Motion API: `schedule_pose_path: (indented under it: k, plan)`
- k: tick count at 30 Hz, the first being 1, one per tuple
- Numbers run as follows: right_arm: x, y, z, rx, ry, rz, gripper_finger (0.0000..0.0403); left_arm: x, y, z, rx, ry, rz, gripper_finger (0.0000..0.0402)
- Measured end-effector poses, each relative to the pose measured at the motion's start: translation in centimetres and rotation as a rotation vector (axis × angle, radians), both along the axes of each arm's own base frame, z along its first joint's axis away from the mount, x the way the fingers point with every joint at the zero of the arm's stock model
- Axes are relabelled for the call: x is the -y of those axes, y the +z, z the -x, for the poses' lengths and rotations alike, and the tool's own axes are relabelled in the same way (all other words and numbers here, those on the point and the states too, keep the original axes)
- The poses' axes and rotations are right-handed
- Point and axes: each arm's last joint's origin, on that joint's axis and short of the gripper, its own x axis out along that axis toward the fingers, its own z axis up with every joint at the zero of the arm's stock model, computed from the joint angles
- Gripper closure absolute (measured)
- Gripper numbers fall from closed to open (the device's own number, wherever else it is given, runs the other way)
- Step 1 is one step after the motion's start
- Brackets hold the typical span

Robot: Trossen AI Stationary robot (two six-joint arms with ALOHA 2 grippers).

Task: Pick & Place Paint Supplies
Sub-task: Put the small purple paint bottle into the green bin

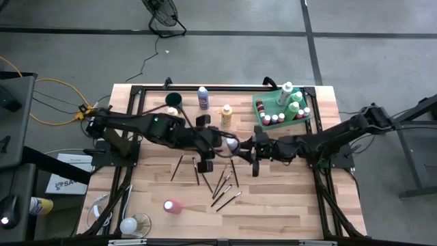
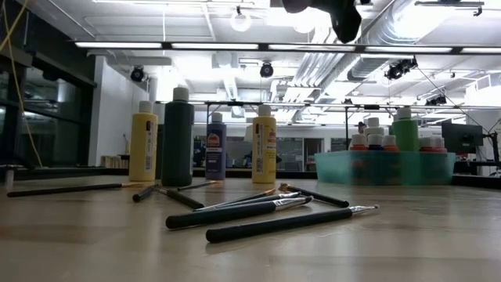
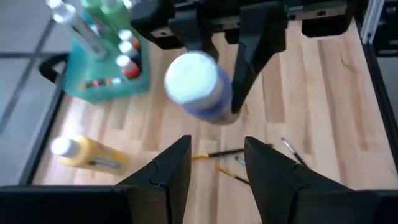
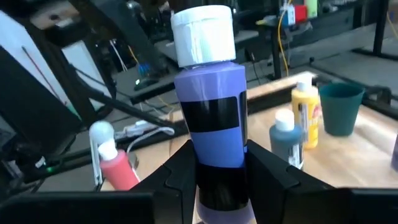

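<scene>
**Purple bottle held up over the desk**

My right pincer [image 4: 217, 171] is clamped on a purple plastic paint bottle with a white cap [image 4: 211, 106], up in the air over the middle of the wooden desk [image 1: 287, 212]. My left pincer [image 3: 214, 165] sits just beside it, fingers apart and holding nothing. Thin dark paintbrushes [image 1: 222, 186] lie scattered below.

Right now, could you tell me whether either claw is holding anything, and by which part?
The right claw grips a purple white-capped paint bottle around its lower body, at the lower part of the black-banded label. The left claw is open, facing it, holding nothing.
</scene>
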Motion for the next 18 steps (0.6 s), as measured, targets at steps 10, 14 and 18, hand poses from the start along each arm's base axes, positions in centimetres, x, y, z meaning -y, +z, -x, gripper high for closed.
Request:
schedule_pose_path:
  k: [10, 14, 18]
  plan:
    - [1.9, 2.9, 1.8, 0.113, -0.054, 0.039, 0.0299, -2.5, 1.8, -1.8, 0.209, 0.008, -0.048, 0.0241]
    - [2.2, 3.8, 2.4, 0.155, -0.052, 0.034, 0.0299, -4.1, 2.6, -2.4, 0.298, -0.006, -0.023, 0.0207]
    - [2.3, 4.4, 3.0, 0.177, -0.063, 0.053, 0.0298, -5.4, 2.9, -2.8, 0.337, -0.050, 0.036, 0.0173]
